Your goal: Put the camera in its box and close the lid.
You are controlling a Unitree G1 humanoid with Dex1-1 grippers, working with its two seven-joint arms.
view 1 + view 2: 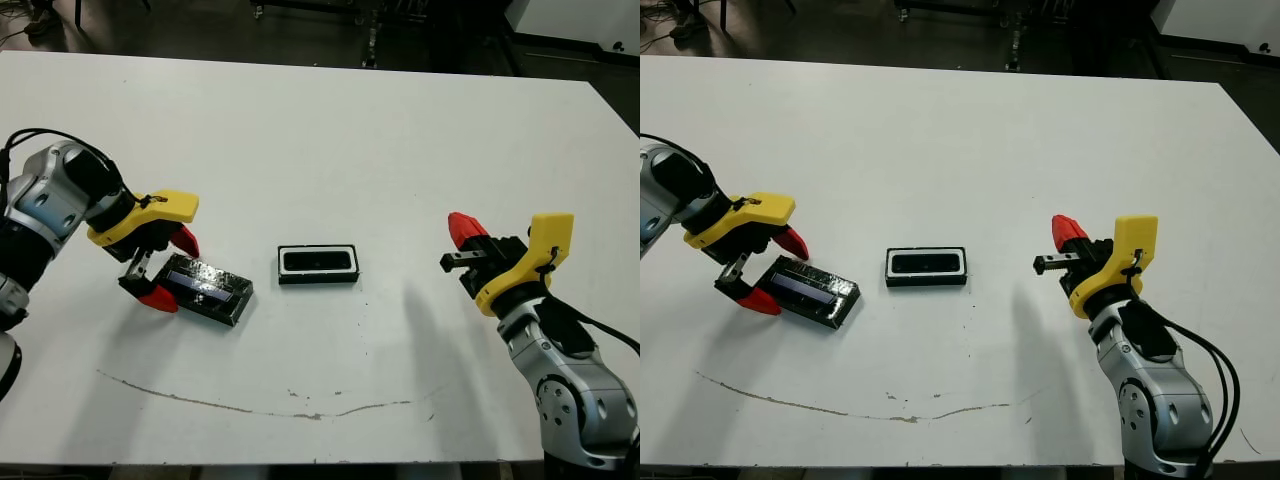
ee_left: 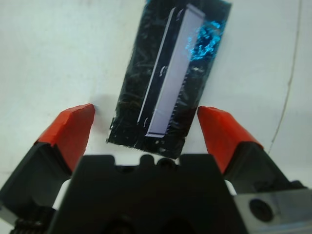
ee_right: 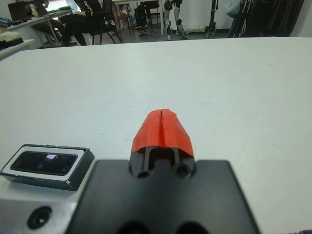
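While its two red tips stand spread apart, the left claw (image 1: 166, 268) straddles the near end of the lid (image 1: 209, 288) at about eight o'clock on the white worktop (image 1: 320, 130); one tip sits just above that end and the other just below it, and whether either tip touches the lid is hard to tell. In the left wrist view the lid (image 2: 170, 78) lies flat between the two fingertips (image 2: 73, 127), its crinkly black top showing a pale central strip and a blue glint. Just beside the lid, toward three o'clock from it, the box (image 1: 318, 264) rests near the middle of the worktop, black walls around a white rim. A dark bar lying inside it appears to be the camera (image 3: 44, 163), seen best from the right wrist. Well apart, at about four o'clock, the right claw (image 1: 462, 232) hangs over bare worktop with its red tips pressed together, holding nothing and pointing toward the far edge.
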